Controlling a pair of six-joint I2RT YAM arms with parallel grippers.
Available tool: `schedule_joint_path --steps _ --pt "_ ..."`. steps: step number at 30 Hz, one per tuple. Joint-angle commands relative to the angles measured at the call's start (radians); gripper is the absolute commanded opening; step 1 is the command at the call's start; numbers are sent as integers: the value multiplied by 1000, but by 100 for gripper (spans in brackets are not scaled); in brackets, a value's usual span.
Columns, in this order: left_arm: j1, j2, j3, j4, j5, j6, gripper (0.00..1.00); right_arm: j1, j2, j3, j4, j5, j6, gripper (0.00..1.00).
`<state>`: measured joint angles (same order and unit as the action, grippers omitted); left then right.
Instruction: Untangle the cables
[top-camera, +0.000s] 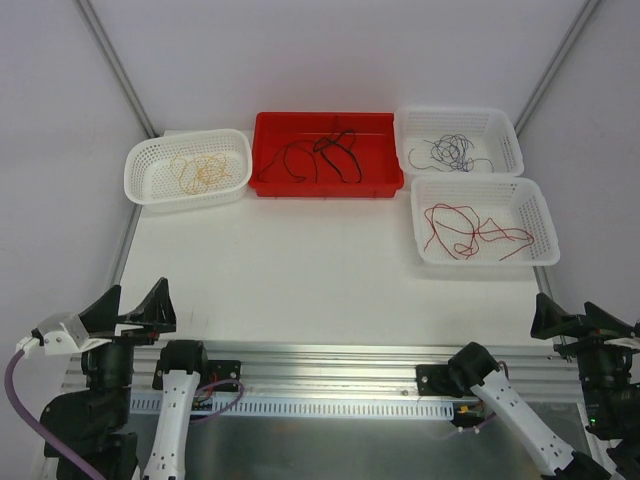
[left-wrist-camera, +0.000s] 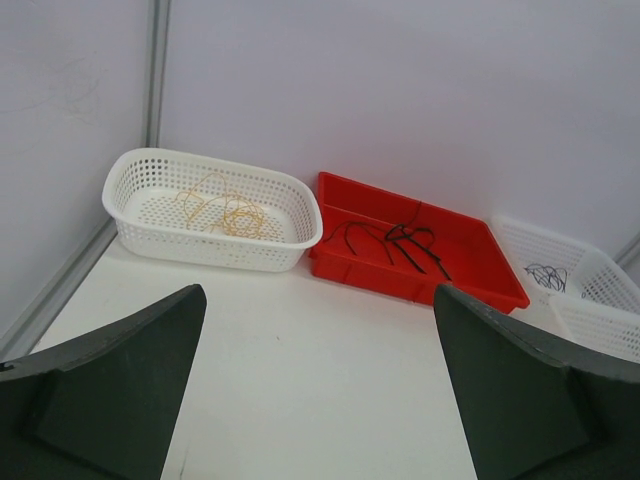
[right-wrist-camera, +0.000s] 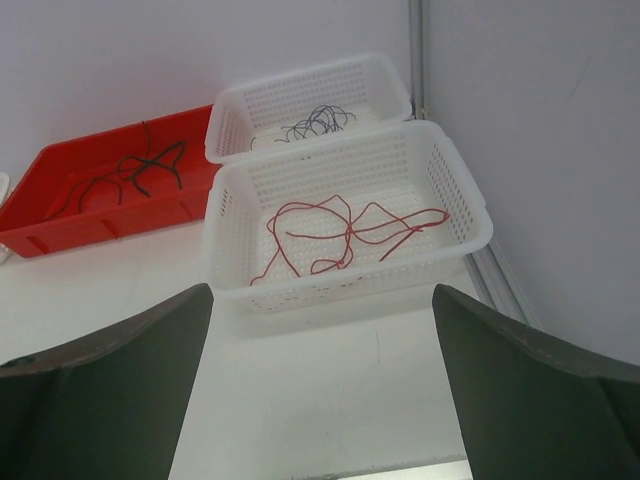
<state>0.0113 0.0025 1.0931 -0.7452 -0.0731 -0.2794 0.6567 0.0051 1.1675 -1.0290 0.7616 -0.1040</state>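
Looking down from the top camera, 4 containers line the far side of the table (top-camera: 300, 280). The yellow-tan cable (top-camera: 200, 170) lies coiled in the left white basket (top-camera: 140, 192). Black cables (top-camera: 338, 155) loop in the red tray (top-camera: 327, 186), and whether they cross or knot is too fine to make out. The dark purple-blue cable (top-camera: 448, 152) sits in the far right basket (top-camera: 512, 150), and the red cable (top-camera: 470, 232) sprawls in the near right basket (top-camera: 485, 259). The left gripper (top-camera: 138, 298) and the right gripper (top-camera: 570, 314) sit at the near corners, well apart from every basket. Both arms are partly cut off by the frame.

From the left wrist, the left gripper's (left-wrist-camera: 318, 330) 2 dark fingers (left-wrist-camera: 110, 380) stand spread wide with nothing between them but bare table. The yellow-tan cable (left-wrist-camera: 225, 210) and the black cables (left-wrist-camera: 410, 240) show clearly. The purple-blue cable (left-wrist-camera: 545, 275) is a faint scribble, and both right baskets run off the edge. The red cable is out of sight.

From the right wrist, the right gripper (right-wrist-camera: 322, 325) is likewise splayed and holding nothing. The red cable (right-wrist-camera: 340, 235) lies loose in its basket (right-wrist-camera: 340, 292), the purple-blue one (right-wrist-camera: 315, 122) half hidden behind a basket wall. The red tray (right-wrist-camera: 90, 225) is clipped at the left.
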Motion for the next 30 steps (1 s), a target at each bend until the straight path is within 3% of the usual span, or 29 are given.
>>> schedule_joint_path --steps 1,13,30 --pt "-8 -100 -30 -14 -45 20 99 12 -97 20 -71 -18 -37 97" --pt "-56 -167 -39 -115 -109 39 99 50 -186 24 -164 -27 6 97" --pt "-116 -167 -107 -115 -168 31 99 61 -186 -65 -92 -36 -6 97"
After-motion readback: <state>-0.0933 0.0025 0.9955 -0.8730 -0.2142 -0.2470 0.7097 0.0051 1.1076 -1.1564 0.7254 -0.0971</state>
